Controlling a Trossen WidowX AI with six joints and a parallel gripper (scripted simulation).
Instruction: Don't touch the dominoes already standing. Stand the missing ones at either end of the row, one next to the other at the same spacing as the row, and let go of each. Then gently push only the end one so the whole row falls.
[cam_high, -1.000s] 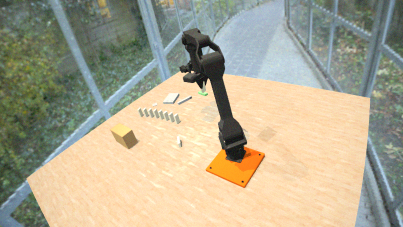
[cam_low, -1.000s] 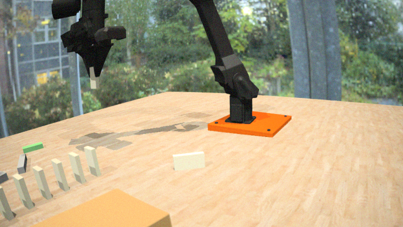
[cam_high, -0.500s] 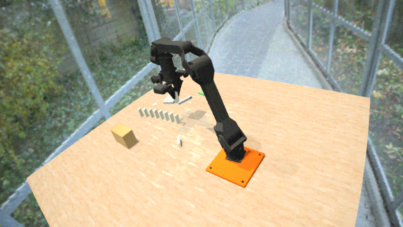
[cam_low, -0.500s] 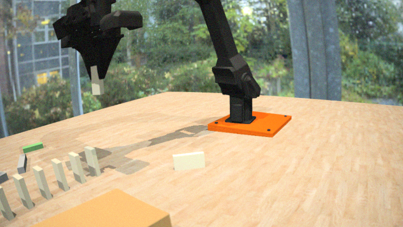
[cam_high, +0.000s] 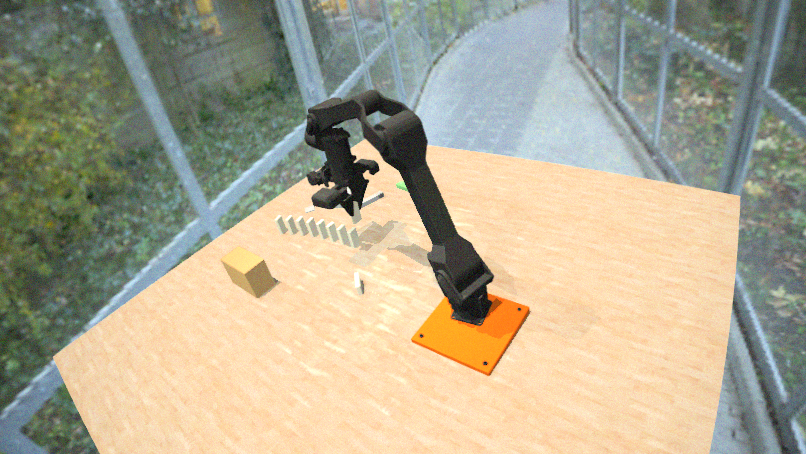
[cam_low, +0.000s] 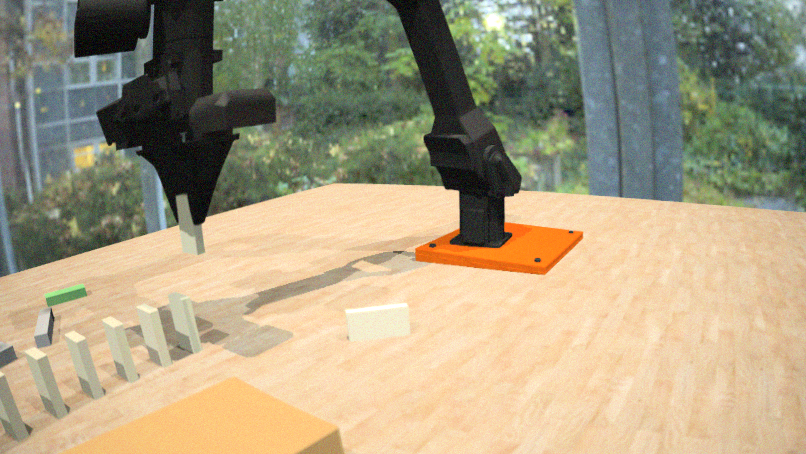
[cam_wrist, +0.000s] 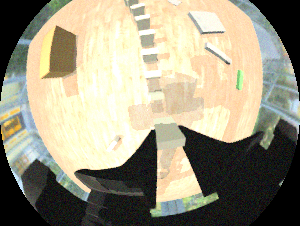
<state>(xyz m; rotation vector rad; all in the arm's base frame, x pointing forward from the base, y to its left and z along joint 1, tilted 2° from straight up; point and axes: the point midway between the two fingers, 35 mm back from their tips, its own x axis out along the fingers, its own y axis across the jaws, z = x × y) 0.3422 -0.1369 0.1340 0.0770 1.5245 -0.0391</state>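
1. Top view: the gripper (cam_high: 354, 204) hung above the near end of the row of standing dominoes (cam_high: 316, 227), its fingers clamped on a cream domino (cam_high: 356, 213) that pointed downward, clear of the table (cam_high: 620, 281). The arm's upper links hid most of the flat pieces behind the row; only a grey bar (cam_high: 372, 198) and the tip of a green piece (cam_high: 401, 186) showed past them. A loose domino (cam_high: 357, 282) lay well apart from the row, toward the orange base plate (cam_high: 451, 344). A tan block (cam_high: 248, 271) sat near the table's left edge, beside the row on the side nearer the camera. Bare wood stretched wide on the right half.

2. Exterior view: the held domino (cam_low: 190, 232) hung upright from the fingertips, high above the tabletop and behind the row's last standing piece (cam_low: 184, 322). The row ran off the left frame edge, so its far end was cut off. The tan block (cam_low: 214, 420) was cropped at the bottom. The loose domino (cam_low: 377, 322) lay on its long edge in open wood.

3. Wrist view: the dark fingers filled the lower frame, with the held domino's (cam_wrist: 169, 134) end between them. The row (cam_wrist: 148, 45) stretched away directly ahead. Small pale pieces near the rim were too blurred to name.
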